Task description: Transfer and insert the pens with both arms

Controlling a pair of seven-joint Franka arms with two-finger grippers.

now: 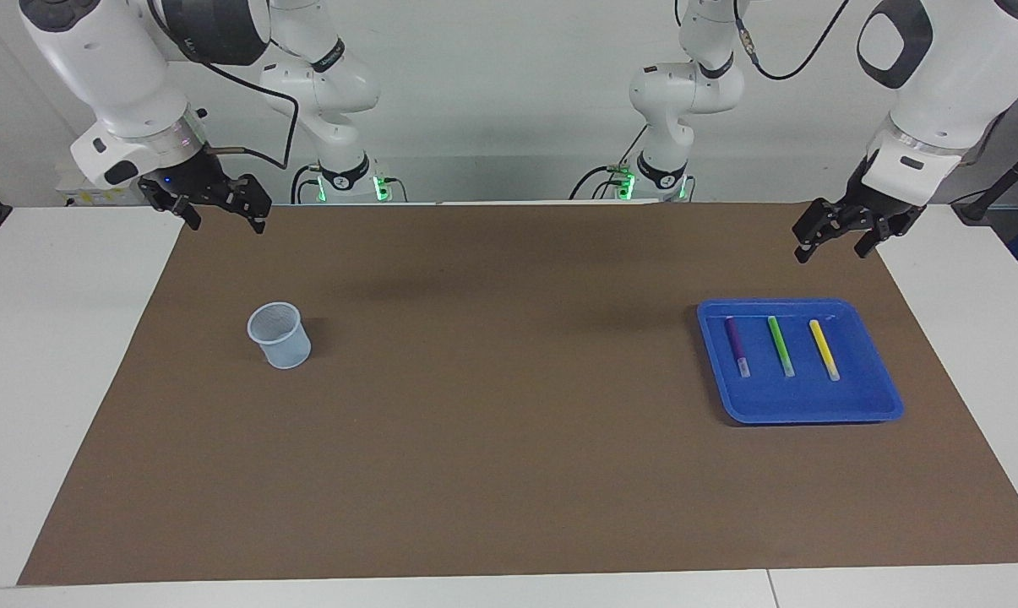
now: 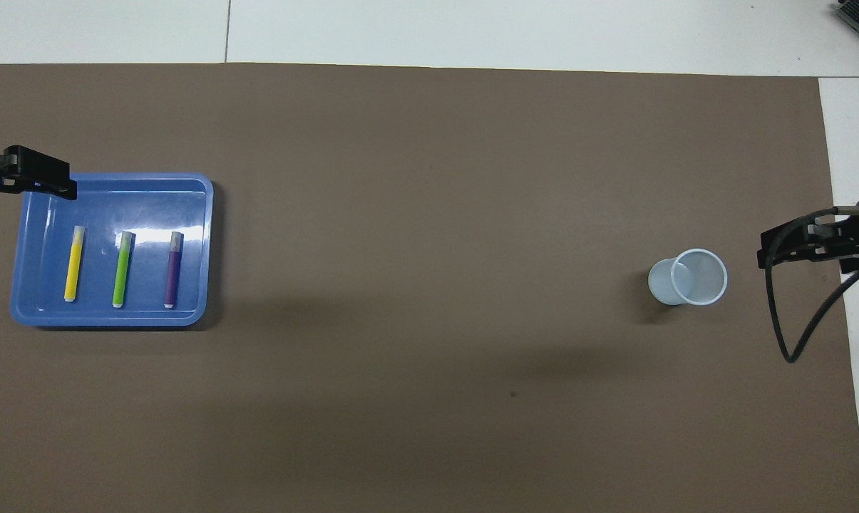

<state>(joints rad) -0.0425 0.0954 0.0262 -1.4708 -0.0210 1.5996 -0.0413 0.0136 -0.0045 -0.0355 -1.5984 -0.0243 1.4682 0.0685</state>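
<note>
I have both arms parked high over the mat (image 1: 509, 473), and nothing is picked up yet. The left gripper (image 1: 838, 238) hangs in the air high above the tray (image 1: 813, 409), its fingers spread and empty. I judge that a sensible start: the tray sits at the left arm's end of the table, so this arm is the one to fetch. The right gripper (image 1: 221, 207) waits over its own end of the mat, also spread and holding nothing. The cup (image 1: 280, 335) stands upright at that end, mouth up, well apart from the tray. That gap is probably why the job needs two arms: one lifts a pen, passes it across, the other drops it in.

The three pens lie flat in the tray, side by side and apart from each other, roughly parallel, running toward and away from the robots. The yellow pen (image 1: 824, 349) is nearest the table's end, the green pen (image 1: 781, 345) is in the middle, the purple pen (image 1: 737, 344) is closest to the cup. Each is a thin stick with a pale cap pointing away from the robots. They look light and round, so I expect they could roll on the glossy tray floor if nudged.
</note>
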